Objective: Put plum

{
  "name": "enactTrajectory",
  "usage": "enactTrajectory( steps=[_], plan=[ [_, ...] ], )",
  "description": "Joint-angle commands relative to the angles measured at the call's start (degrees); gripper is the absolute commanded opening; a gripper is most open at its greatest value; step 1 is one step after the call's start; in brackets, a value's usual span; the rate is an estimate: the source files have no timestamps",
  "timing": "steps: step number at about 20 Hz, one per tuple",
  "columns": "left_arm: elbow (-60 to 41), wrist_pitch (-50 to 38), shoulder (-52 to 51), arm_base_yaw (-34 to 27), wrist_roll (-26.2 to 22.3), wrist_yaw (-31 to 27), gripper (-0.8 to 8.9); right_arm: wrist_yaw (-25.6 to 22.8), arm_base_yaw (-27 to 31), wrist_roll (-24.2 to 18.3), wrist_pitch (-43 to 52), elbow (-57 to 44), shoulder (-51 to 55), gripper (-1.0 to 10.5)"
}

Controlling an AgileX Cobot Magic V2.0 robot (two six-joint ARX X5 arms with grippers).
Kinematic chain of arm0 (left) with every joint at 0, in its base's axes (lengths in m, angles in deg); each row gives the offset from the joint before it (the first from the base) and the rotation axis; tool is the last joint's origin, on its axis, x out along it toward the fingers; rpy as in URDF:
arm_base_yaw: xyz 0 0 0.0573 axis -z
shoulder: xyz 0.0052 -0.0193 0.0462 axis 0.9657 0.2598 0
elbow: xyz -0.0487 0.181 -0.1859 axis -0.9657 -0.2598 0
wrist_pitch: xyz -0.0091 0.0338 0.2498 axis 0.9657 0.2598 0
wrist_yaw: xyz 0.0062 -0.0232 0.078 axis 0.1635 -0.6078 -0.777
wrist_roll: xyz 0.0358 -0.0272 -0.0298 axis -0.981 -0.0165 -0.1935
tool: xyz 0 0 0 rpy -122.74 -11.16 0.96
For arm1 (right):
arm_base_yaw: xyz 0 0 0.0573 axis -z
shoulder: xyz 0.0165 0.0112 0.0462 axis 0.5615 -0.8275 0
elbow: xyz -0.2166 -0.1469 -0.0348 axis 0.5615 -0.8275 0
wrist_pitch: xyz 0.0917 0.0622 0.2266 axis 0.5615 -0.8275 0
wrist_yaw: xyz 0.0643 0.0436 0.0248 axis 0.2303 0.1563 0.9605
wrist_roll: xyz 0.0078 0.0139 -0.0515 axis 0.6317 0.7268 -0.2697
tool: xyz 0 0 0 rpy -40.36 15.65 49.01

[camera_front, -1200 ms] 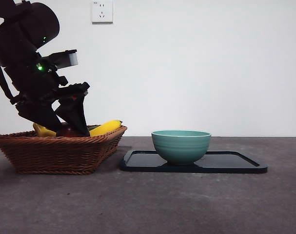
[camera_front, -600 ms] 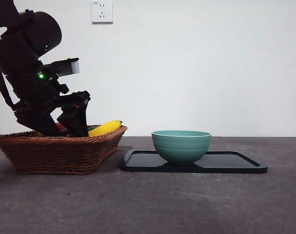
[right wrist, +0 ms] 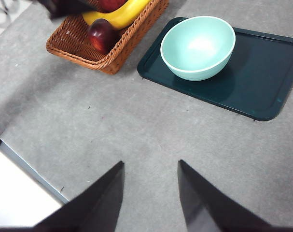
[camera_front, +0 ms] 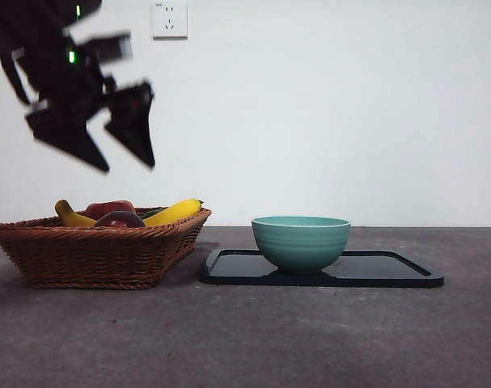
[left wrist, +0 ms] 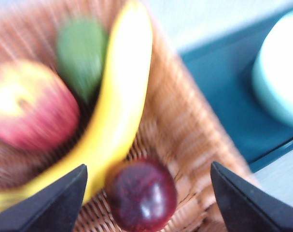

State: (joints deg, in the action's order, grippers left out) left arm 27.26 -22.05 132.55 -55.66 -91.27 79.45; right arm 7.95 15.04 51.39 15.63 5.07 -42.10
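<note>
The plum (camera_front: 120, 219), dark maroon and glossy, lies in the wicker basket (camera_front: 99, 250) near its front corner, beside a banana (camera_front: 174, 212). It also shows in the left wrist view as the plum (left wrist: 142, 194) and in the right wrist view as the plum (right wrist: 102, 35). My left gripper (camera_front: 128, 166) hangs well above the basket, open, with nothing between its jaws; it is blurred by motion. My right gripper (right wrist: 151, 164) stands open over bare table, far from the basket.
The basket also holds a red apple (left wrist: 30, 108) and a green fruit (left wrist: 81, 53). A teal bowl (camera_front: 300, 241) stands on a dark tray (camera_front: 391, 271) right of the basket. A wall socket (camera_front: 169, 18) is behind.
My left gripper has risen out of the basket to well above it, with nothing in it. The plum stays in the basket and is now uncovered.
</note>
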Motion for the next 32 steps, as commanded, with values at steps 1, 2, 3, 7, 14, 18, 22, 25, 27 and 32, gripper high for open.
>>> enactTrajectory(
  steps=[1,2,3,7,14,18,22,25,27,32],
  plan=[
    [3.3,2.7,-3.1,1.0,1.0,1.7,4.06,-0.2,-0.3,0.3,0.6,0.4,-0.2,1.8],
    [4.2,4.1,-5.0,1.4,1.5,3.3,4.06,-0.2,-0.3,0.3,0.6,0.4,-0.2,1.8],
    [4.6,4.8,-7.0,1.8,2.4,4.7,4.06,-0.2,-0.3,0.3,0.6,0.4,-0.2,1.8],
    [4.9,7.7,-16.5,3.3,4.3,10.9,4.06,-0.2,-0.3,0.3,0.6,0.4,-0.2,1.8],
    [4.8,28.3,-25.6,3.9,-2.0,20.7,4.06,-0.2,-0.3,0.3,1.1,0.4,-0.2,1.8],
    [4.8,36.0,-25.6,3.9,-4.8,22.9,4.05,-0.2,-0.3,0.3,1.2,0.4,-0.2,1.8],
    [4.8,35.6,-25.6,3.9,-5.0,24.7,4.05,-0.2,-0.3,0.6,1.1,0.4,-0.2,1.8],
    [4.8,35.6,-25.6,3.9,-5.0,24.7,4.05,-0.2,-0.3,1.0,1.1,0.4,-0.2,1.8],
    [4.8,35.6,-25.6,3.9,-5.0,24.7,4.05,-0.2,-0.3,1.3,1.1,0.4,-0.2,1.8],
    [4.8,35.6,-25.6,3.9,-5.0,24.7,4.05,-0.2,-0.2,4.0,1.9,0.4,-0.3,1.8]
  ],
)
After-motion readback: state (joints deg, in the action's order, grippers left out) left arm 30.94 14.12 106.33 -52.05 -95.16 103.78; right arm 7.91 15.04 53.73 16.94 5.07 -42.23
